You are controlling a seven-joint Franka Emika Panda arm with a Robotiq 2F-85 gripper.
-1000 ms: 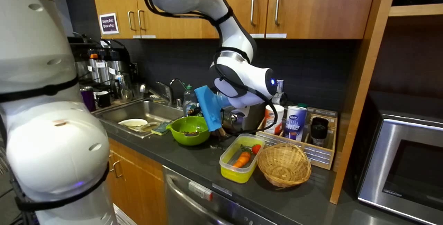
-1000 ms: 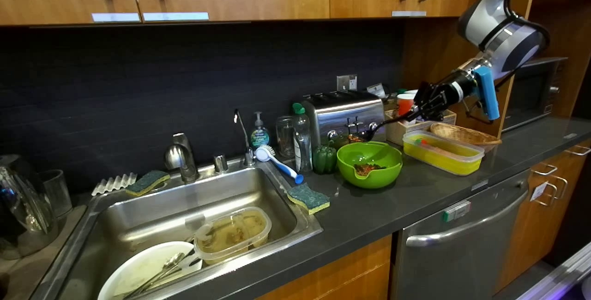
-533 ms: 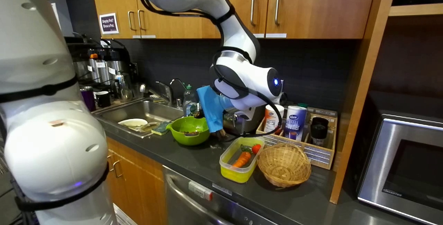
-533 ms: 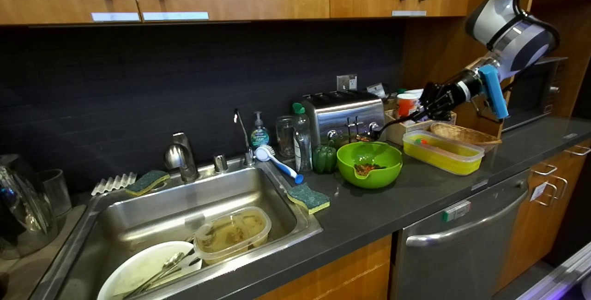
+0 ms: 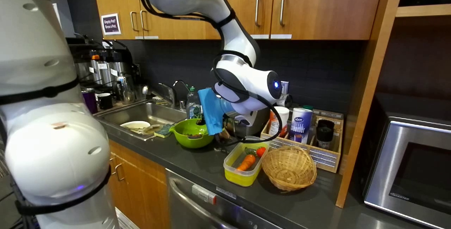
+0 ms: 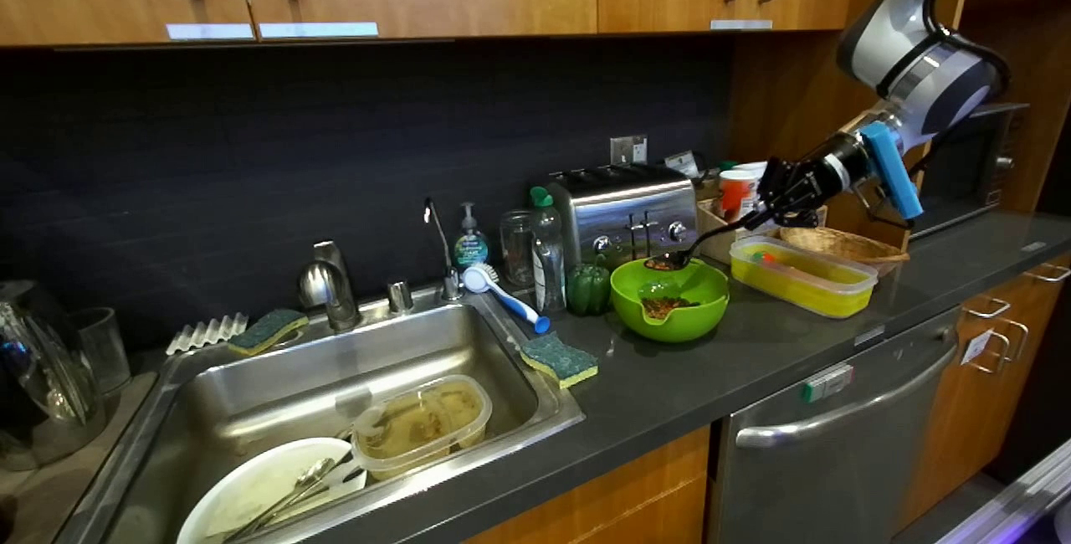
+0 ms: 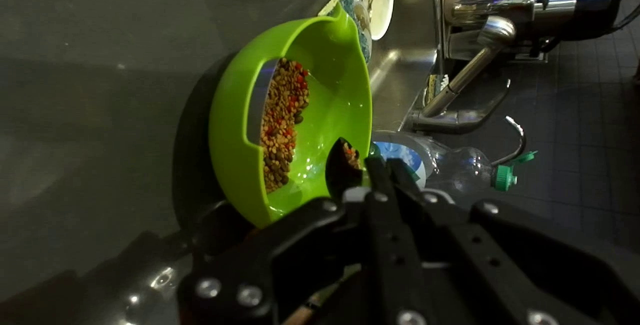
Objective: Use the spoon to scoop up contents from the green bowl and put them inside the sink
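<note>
My gripper [image 6: 763, 211] is shut on the handle of a black spoon [image 6: 676, 259], not a blue one. The spoon slants down to the sink side, and its head holds some grainy contents. The head is at the far rim of the green bowl [image 6: 686, 320], over its inside. In the wrist view the spoon head [image 7: 336, 170] shows beyond my closed fingers [image 7: 390, 162], over the bowl [image 7: 232, 120]. Brown and red grains lie in the bowl. The steel sink [image 6: 284, 381] is apart from the bowl. A blue block hides the gripper in an exterior view [image 5: 211, 112].
A toaster [image 6: 632, 205], green pepper [image 6: 588, 289] and clear bottle [image 6: 548, 259] stand behind and beside the bowl. A sponge [image 6: 559, 357] lies between bowl and sink. A yellow-green container [image 6: 803, 284] and wicker basket [image 5: 289, 169] are on the other side. The sink holds dishes.
The spoon first shifted slightly away from the sink, then came down and a little back toward it. Its head is now lower, at the bowl's rim level. My gripper stays shut on it.
</note>
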